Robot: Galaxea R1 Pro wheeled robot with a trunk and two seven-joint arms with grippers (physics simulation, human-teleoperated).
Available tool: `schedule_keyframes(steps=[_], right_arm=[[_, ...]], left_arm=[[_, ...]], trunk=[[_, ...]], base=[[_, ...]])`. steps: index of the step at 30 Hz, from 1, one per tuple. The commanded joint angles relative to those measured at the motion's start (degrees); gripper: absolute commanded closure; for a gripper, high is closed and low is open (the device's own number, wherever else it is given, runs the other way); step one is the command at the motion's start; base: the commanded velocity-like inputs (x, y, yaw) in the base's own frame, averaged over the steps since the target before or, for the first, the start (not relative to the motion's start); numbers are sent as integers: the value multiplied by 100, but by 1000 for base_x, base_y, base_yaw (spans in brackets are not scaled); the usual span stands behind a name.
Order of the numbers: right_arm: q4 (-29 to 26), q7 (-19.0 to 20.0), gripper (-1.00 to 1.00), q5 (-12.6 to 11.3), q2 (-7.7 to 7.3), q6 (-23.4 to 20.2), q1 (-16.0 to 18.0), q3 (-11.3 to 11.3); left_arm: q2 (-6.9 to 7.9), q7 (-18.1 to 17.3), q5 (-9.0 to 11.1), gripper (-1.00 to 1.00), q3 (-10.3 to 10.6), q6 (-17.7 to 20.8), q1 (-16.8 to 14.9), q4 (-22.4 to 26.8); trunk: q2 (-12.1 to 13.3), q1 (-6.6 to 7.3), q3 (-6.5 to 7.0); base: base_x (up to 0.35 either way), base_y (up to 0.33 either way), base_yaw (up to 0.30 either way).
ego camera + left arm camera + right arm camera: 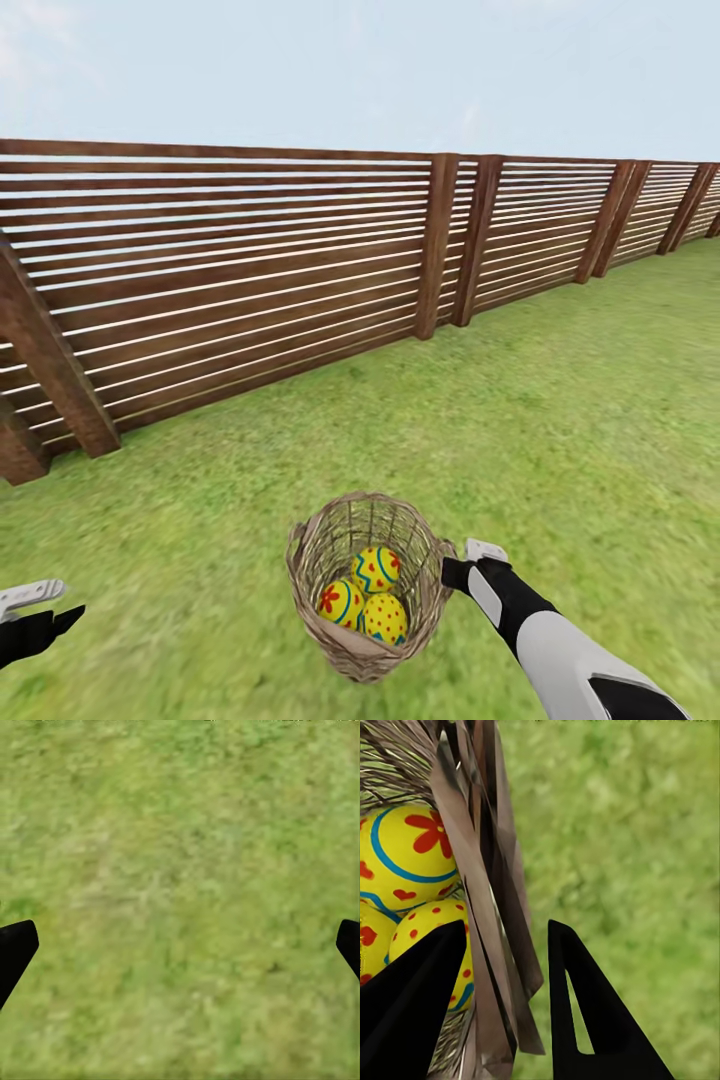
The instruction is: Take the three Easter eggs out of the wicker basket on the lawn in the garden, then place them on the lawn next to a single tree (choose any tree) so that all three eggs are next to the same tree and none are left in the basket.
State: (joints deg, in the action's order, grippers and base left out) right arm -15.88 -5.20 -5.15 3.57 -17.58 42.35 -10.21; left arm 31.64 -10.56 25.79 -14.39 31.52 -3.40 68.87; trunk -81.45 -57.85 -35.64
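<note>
- Outdoors, in the head view, the lawn (pixel 560 420) of short mottled green grass covers the ground from the near edge to a long brown slatted wooden fence (pixel 250 270), which runs from the left side away to the far right; above it is a pale blue sky (pixel 400 70).
- The wicker basket (pixel 368 585) stands on the grass near the bottom middle, and the three Easter eggs (pixel 365 597) lie together inside it, yellow with blue lines and red marks.
- The right gripper (pixel 468 563) is at the basket's rim on the right side, with the white and black right arm (pixel 560 650) reaching up from the lower right corner.
- The left gripper (pixel 35 610) is at the left edge, well apart from the basket, above bare grass.
- In the left wrist view, only blurred green grass is under the camera; the two black fingertips (pixel 15 952) sit at the opposite edges of the picture, spread wide apart, with nothing between them.
- In the right wrist view, the basket's woven wall (pixel 487 915) passes between the two black fingers (pixel 412 1020): one finger is inside, in front of the eggs (pixel 409 847), and the other is outside over the grass (pixel 630 832). The fingers are close on both sides of the wall, but I cannot tell if they really press it.
</note>
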Motion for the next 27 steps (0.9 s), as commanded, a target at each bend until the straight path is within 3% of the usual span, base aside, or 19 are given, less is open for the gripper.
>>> schedule_keyframes(steps=[1,27], right_arm=[[-14,-27,100,-80,3,-26,1,-16],[40,-25,100,-83,8,-17,-7,-25]], left_arm=[[-1,-16,23,-100,-11,39,-3,3],[0,7,20,-100,-12,30,6,-5]], trunk=[[39,23,13],[1081,594,480]], base=[[0,0,0],[0,0,0]])
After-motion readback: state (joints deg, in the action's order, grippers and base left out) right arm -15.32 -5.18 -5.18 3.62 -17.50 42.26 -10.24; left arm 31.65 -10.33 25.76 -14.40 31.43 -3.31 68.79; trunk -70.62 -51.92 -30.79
